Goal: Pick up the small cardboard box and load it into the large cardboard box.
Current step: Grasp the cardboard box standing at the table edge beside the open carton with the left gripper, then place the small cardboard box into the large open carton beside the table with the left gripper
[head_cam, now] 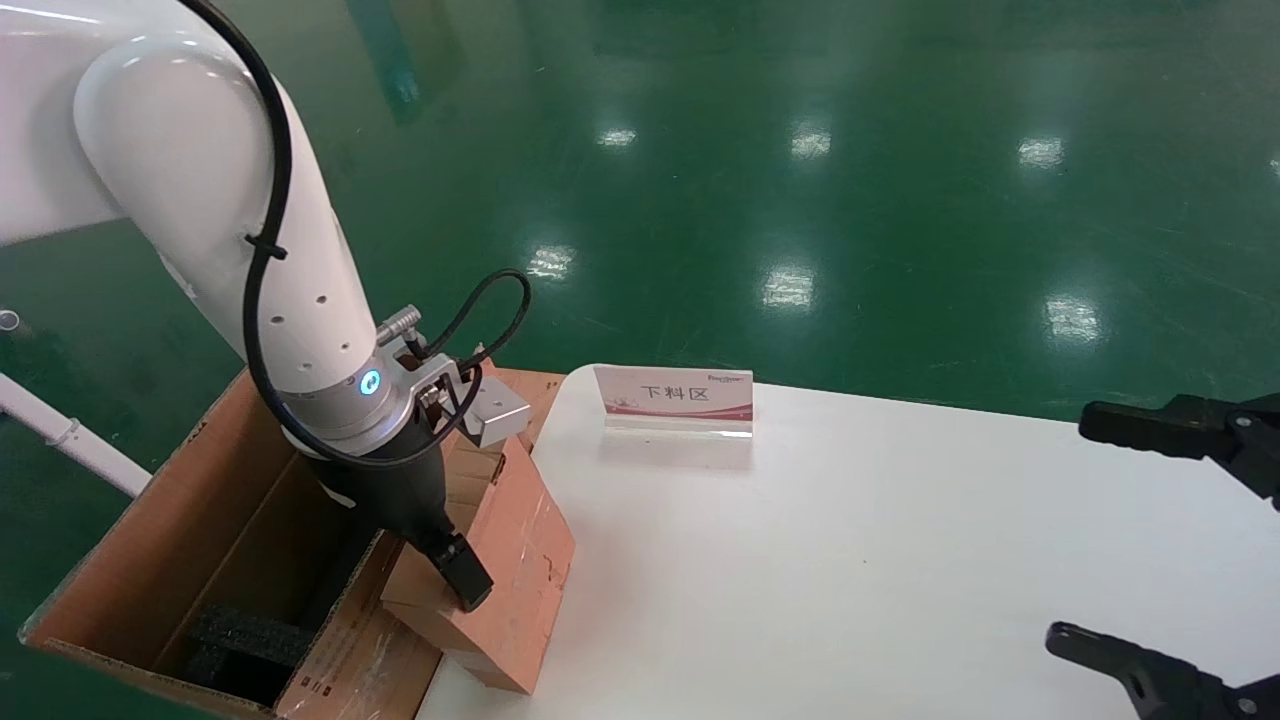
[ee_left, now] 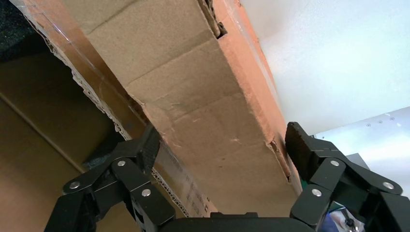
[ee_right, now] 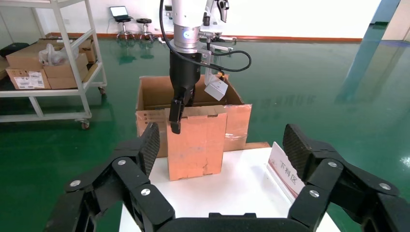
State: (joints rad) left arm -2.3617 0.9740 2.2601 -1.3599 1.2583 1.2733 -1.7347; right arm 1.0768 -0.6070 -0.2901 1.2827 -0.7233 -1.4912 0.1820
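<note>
The small cardboard box (head_cam: 510, 570) stands on edge at the table's left edge, leaning against the large cardboard box (head_cam: 170, 540). My left gripper (head_cam: 452, 572) reaches down from above and is open around the small box's upper edge, one finger at each broad face. In the left wrist view the small box (ee_left: 203, 111) fills the gap of the left gripper (ee_left: 222, 145). The right wrist view shows the small box (ee_right: 196, 142) with its lower edge on the table. Black foam (head_cam: 240, 640) lies inside the carton. My right gripper (head_cam: 1130, 540) is open and empty at the table's right.
A white table (head_cam: 850, 580) carries a small sign stand (head_cam: 675, 400) near its far edge. The large carton sits on the green floor (head_cam: 800, 150), left of the table. A shelf cart with boxes (ee_right: 48, 72) stands far behind.
</note>
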